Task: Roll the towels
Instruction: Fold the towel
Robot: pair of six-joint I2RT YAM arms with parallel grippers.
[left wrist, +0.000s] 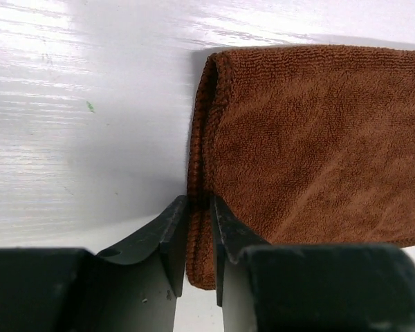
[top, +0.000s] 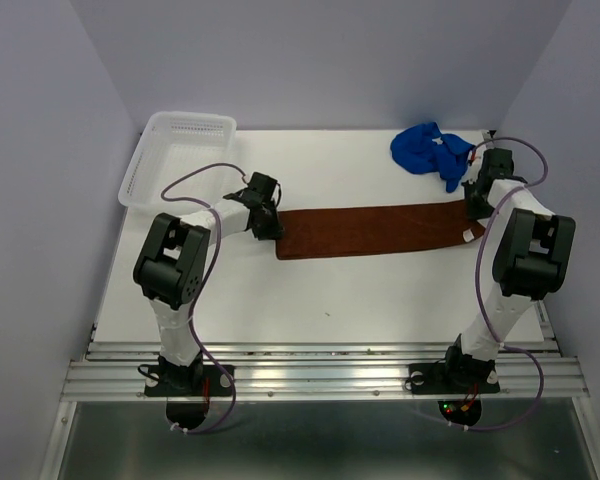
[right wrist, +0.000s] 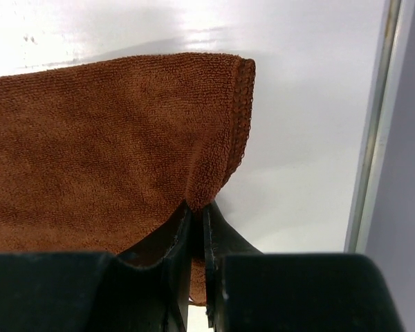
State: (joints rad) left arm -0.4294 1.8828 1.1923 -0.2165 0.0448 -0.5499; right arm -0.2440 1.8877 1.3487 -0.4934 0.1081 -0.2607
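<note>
The left gripper [left wrist: 199,211] is narrowed onto the short left hem of the rust-brown towel [top: 380,230], with the doubled edge pinched between its dark fingers. The right gripper [right wrist: 197,214] is clamped on the opposite end, near the middle of its edge. The towel lies flat as a long strip across the middle of the white worktop [top: 330,300]. Only the overhead view shows the royal blue towel [top: 430,152], crumpled at the far right corner, and the white mesh basket [top: 180,150] at the far left corner. The wrist views show looped terry pile and a stitched hem.
</note>
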